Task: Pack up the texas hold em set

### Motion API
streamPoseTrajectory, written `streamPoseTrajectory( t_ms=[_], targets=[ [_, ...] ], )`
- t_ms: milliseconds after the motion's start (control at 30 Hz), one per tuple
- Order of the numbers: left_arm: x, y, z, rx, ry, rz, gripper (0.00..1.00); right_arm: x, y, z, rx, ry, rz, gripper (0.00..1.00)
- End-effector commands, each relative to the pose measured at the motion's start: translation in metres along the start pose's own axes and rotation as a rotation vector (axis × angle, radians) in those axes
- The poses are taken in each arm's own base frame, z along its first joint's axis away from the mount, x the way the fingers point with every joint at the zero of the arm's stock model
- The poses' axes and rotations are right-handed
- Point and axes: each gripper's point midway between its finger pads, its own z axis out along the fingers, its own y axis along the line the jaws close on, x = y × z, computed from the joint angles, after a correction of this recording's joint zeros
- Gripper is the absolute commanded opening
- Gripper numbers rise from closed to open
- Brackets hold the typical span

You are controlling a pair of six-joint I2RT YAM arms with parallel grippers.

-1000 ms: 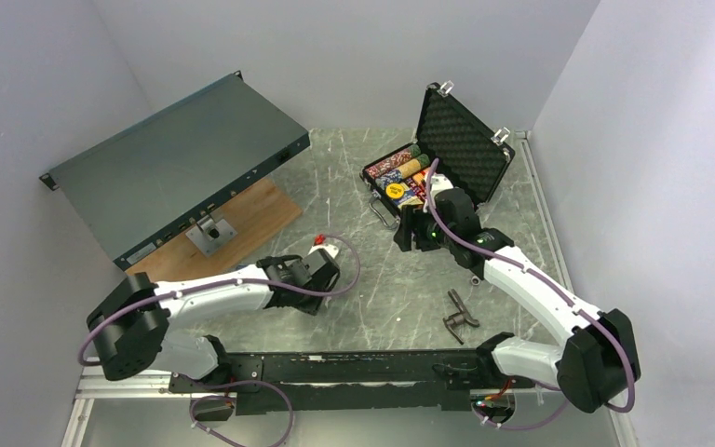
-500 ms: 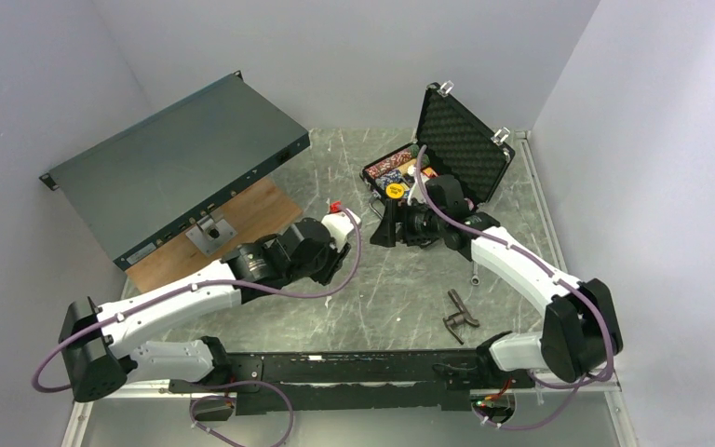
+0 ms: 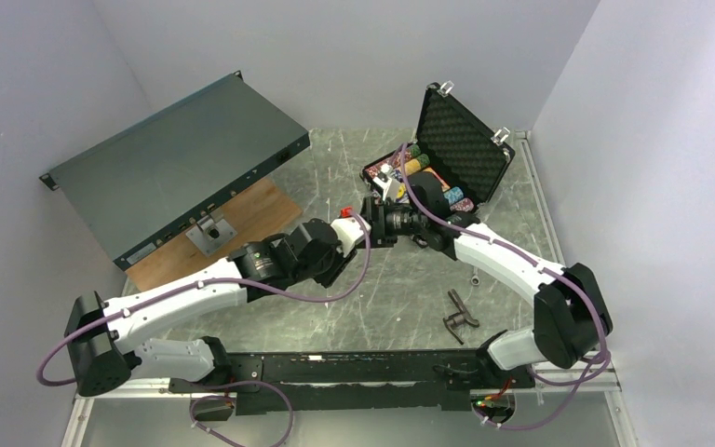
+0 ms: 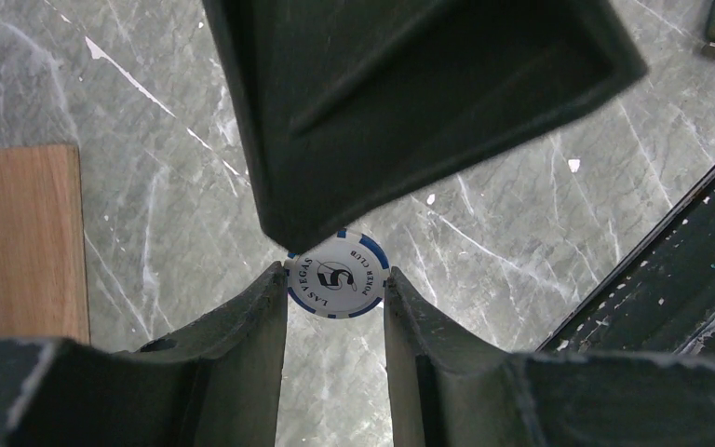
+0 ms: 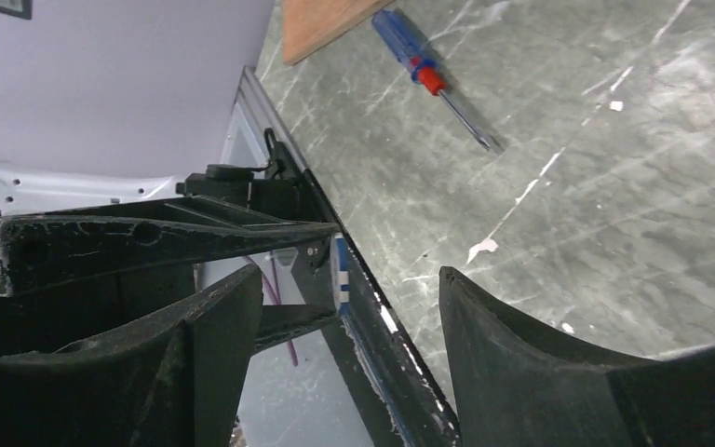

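Observation:
A white poker chip with blue edge marks point(image 4: 340, 272) is pinched flat between the tips of my left gripper point(image 4: 335, 285), held well above the table. Facing it from the right is my right gripper point(image 5: 346, 279), open, with the chip point(image 5: 339, 268) edge-on just beyond its fingertips and touching neither. One of the right gripper's fingers point(image 4: 410, 93) looms over the chip in the left wrist view. The two grippers meet at mid-table point(image 3: 367, 226), just in front of the black briefcase point(image 3: 372, 175). Its foam-lined lid point(image 3: 461, 144) stands up, and rows of coloured chips point(image 3: 411, 158) lie inside.
A grey metal chassis point(image 3: 177, 168) leans at the back left over a wooden board point(image 3: 251, 216). A red-blue handled screwdriver point(image 5: 433, 79) lies on the table near that board. A dark tool point(image 3: 461, 312) and a small silver wrench point(image 3: 474, 277) lie at the front right.
My left arm has swung up and to the right with the chip. My right gripper has left the briefcase and come left to meet it, and its jaws now stand just short of the chip.

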Motion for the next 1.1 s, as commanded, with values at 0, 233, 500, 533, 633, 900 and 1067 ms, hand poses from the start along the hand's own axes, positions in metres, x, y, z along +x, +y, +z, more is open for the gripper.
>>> streamPoseTrajectory(
  t_ms=[0, 233, 500, 533, 633, 900, 1067],
  targets=[
    [-0.019, -0.001, -0.003, 0.0, -0.036, 0.015, 0.18, 0.002, 0.021, 0.006, -0.092, -0.004, -0.006, 0.71],
    [-0.016, -0.006, -0.001, 0.012, -0.025, 0.023, 0.17, 0.02, 0.019, 0.014, -0.114, 0.04, 0.024, 0.63],
    [-0.016, -0.007, 0.0, 0.011, -0.021, 0.032, 0.17, 0.044, 0.023, 0.024, -0.184, 0.09, 0.091, 0.52],
    [-0.015, -0.008, 0.001, 0.01, -0.016, 0.032, 0.17, 0.046, 0.024, 0.025, -0.193, 0.094, 0.099, 0.5],
    [-0.014, -0.007, 0.003, 0.003, -0.007, 0.035, 0.17, 0.05, 0.027, 0.026, -0.221, 0.099, 0.121, 0.44],
    [-0.012, -0.004, 0.004, -0.02, 0.005, 0.033, 0.17, 0.055, 0.025, 0.03, -0.249, 0.106, 0.153, 0.28],
    [-0.012, -0.003, 0.003, -0.024, 0.003, 0.032, 0.17, 0.058, 0.021, 0.031, -0.243, 0.108, 0.163, 0.19]
  ],
)
